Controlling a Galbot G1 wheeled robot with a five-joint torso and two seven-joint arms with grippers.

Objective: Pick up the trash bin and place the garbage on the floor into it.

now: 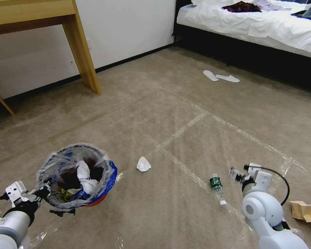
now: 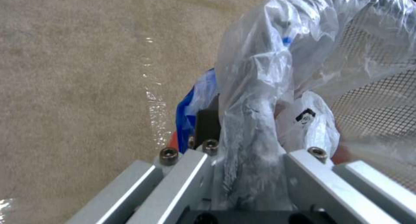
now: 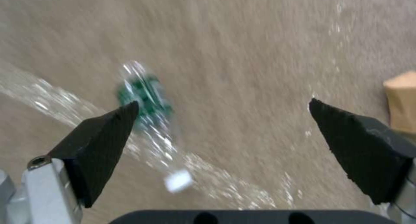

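The left gripper [image 1: 46, 193] pinched the bin [image 1: 93, 180] rim; it could tip. The right gripper [image 3: 223, 120], wide open and empty, might nudge the bottle [image 1: 217, 185] at nine o'clock.

Even, bright indoor light; shadows are soft. Tape strips [image 1: 183, 129] on the carpet [image 1: 134, 103] glare. The right wrist view is motion-blurred, smearing the bottle [image 3: 145, 100]. The head view bends at its edges.

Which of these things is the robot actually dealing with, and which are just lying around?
Part of the job: trash bin, held by left gripper; tissue wad; green-label bottle; brown paper bag; right gripper, fingers open.

Just lying about: white slippers; bed; wooden table.
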